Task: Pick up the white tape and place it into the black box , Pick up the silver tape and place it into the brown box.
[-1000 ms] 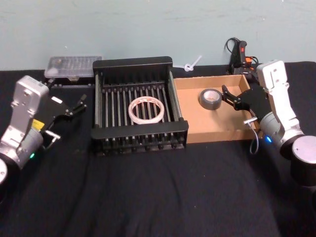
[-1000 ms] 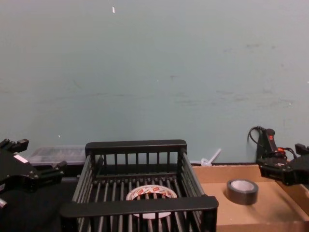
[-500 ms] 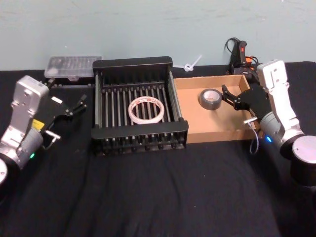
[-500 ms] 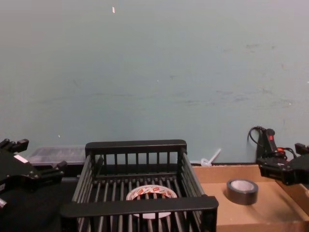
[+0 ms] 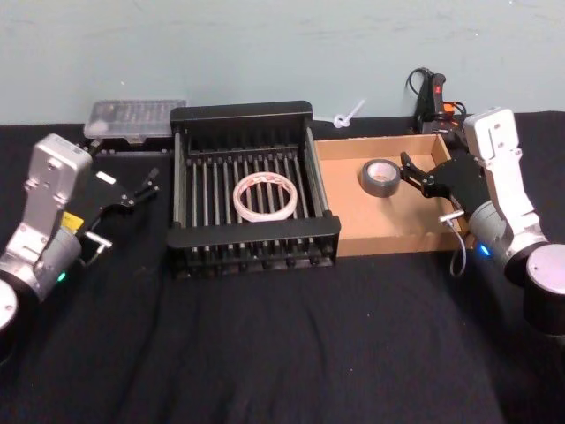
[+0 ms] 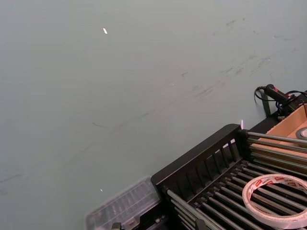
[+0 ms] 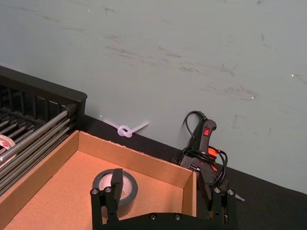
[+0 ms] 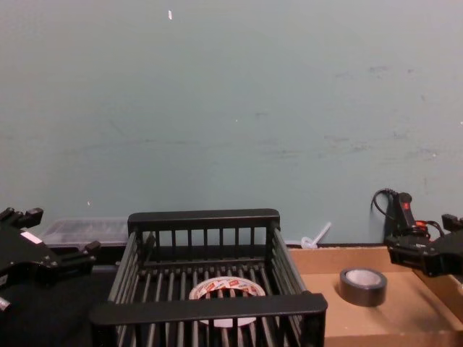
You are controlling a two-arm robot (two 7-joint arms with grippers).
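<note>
Head view: the white tape (image 5: 263,196) lies flat on the black box (image 5: 252,254) floor, with the left claw (image 5: 139,188) off at its 9 o'clock, fingers apart, holding nothing. The silver tape (image 5: 379,177) sits in the brown box (image 5: 397,240); the right claw (image 5: 415,174) hangs just beside it at 3 o'clock, spread open and empty.

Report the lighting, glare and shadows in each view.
Head view: even light, and the white tape and silver tape read clearly, with no glare. Chest view: the black box front rim is dark. Right wrist view: a soft shadow lies inside the brown box.
</note>
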